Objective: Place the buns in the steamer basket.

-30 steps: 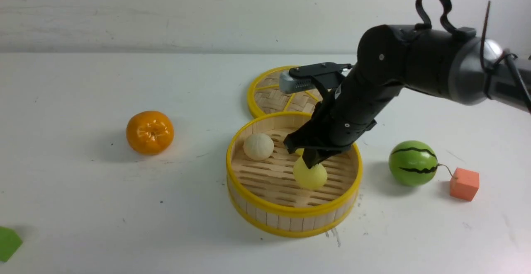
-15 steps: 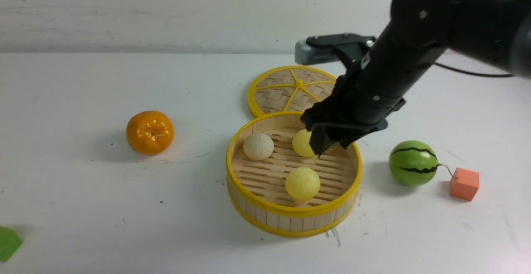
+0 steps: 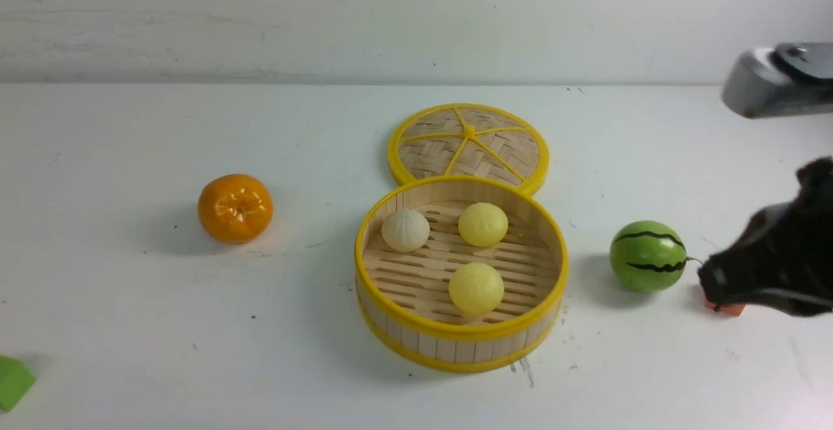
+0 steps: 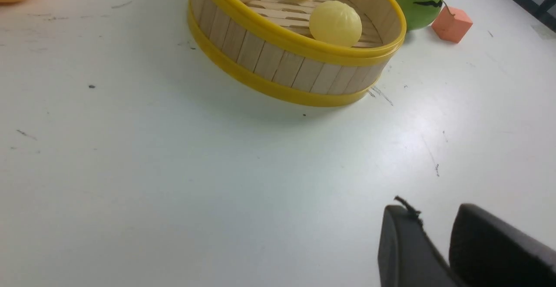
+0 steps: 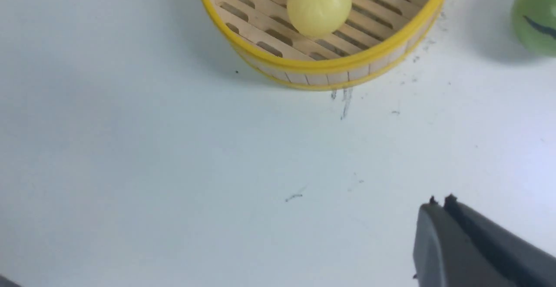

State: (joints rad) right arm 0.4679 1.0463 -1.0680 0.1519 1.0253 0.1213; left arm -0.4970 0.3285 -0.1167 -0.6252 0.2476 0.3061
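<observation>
All three buns — the off-white bun, one yellow bun and another yellow bun — sit inside the steamer basket, at ten, one and six o'clock on its floor. The right gripper is pressed together and empty; the left gripper stands slightly apart, empty, over bare desk.

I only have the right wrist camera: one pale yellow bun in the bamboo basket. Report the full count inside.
Observer: Three are in the round yellow-rimmed bamboo steamer basket: the off-white pleated bun, the far pale yellow bun and the near pale yellow bun.
Operator: Locate the lid.
Observer: The flat woven round lid with yellow spokes lies on the table just behind the basket.
Operator: Check the left jaws.
Observer: The left gripper has its jaws apart, holding nothing.
</observation>
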